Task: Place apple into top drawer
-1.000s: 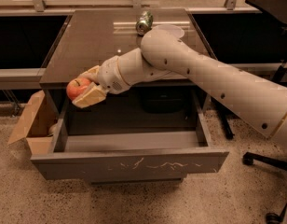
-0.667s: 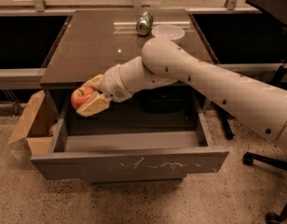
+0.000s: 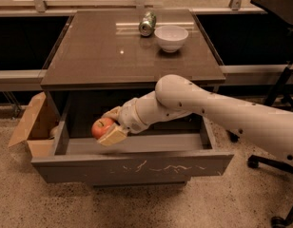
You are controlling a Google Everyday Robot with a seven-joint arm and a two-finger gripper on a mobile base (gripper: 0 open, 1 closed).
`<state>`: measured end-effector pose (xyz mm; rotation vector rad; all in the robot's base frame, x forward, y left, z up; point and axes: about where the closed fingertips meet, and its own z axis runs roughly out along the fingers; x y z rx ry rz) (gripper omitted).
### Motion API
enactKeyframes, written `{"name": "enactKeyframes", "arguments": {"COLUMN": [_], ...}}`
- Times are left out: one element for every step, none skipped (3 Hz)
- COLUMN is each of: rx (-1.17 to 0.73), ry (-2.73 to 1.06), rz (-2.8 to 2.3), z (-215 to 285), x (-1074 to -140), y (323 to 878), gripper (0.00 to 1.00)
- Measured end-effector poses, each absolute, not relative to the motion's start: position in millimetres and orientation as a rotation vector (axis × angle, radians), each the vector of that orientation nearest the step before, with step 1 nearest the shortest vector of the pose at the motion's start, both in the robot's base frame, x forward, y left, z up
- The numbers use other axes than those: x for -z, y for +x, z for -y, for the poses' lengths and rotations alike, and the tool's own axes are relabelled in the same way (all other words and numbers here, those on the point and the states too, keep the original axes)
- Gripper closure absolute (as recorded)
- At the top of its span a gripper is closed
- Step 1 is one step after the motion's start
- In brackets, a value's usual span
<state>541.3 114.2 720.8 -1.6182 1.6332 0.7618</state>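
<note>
The red-orange apple (image 3: pixel 102 127) is held in my gripper (image 3: pixel 109 126), whose pale fingers (image 3: pixel 113 136) close on it from the right. The apple hangs just above the left part of the open top drawer (image 3: pixel 132 167), a wide grey-brown drawer pulled out from the cabinet with pale scratch marks on its front panel. My white arm (image 3: pixel 208 108) reaches in from the right, under the cabinet top's front edge.
The brown cabinet top (image 3: pixel 99 56) carries a white bowl (image 3: pixel 171 37) and a metal can (image 3: pixel 147 23) lying at the back. A cardboard box (image 3: pixel 30 125) stands on the floor to the left. An office chair base (image 3: pixel 275 175) is at the right.
My gripper has lowered the apple and brought it to the right, from beside the drawer's left rim to over the drawer's inside.
</note>
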Motion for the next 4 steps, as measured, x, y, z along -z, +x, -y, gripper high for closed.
{"name": "enactKeyframes", "arguments": {"rx": [-0.735,-0.722,-0.716,-0.710], "ry": [-1.620,-1.617,-1.600,-1.595], "rz": [-1.679,-1.684,-1.693,-1.690], "z": [-93.0,-81.6,-73.8,-71.4], "x": [-682.7,-667.3,-653.4,-646.3], "y": [554.1,567.9,579.9,590.1], "gripper": [1.00,1.00,0.81,0.58]}}
